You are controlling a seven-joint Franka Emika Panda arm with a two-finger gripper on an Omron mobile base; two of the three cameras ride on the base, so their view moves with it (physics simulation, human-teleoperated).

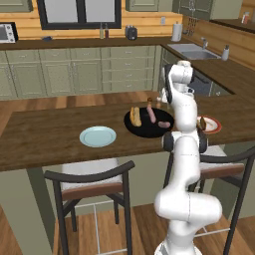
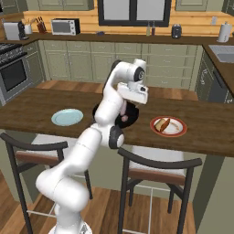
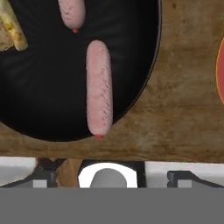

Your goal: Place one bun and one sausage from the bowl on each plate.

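Observation:
The black bowl [image 1: 144,130] [image 3: 39,87] sits mid-counter and holds a bun [image 1: 134,115] [image 3: 11,28] and two pink sausages [image 1: 151,114] [image 1: 163,123]. In the hand view one sausage [image 3: 99,87] lies lengthwise just beyond my gripper [image 3: 116,175], and the other sausage [image 3: 71,13] is farther in. My gripper is open and holds nothing. It hangs above the bowl's near rim. The pale blue plate [image 1: 97,136] [image 2: 67,117] left of the bowl is bare. To the right, the red-rimmed plate [image 2: 179,130] [image 1: 214,128] carries a bun [image 2: 160,123] and a sausage [image 2: 167,122].
Two dark chairs [image 1: 89,182] [image 2: 157,171] stand tucked under the counter's near edge. My own arm [image 1: 185,114] hides part of the bowl in both base views. Bare brown counter [image 1: 45,134] stretches left of the blue plate.

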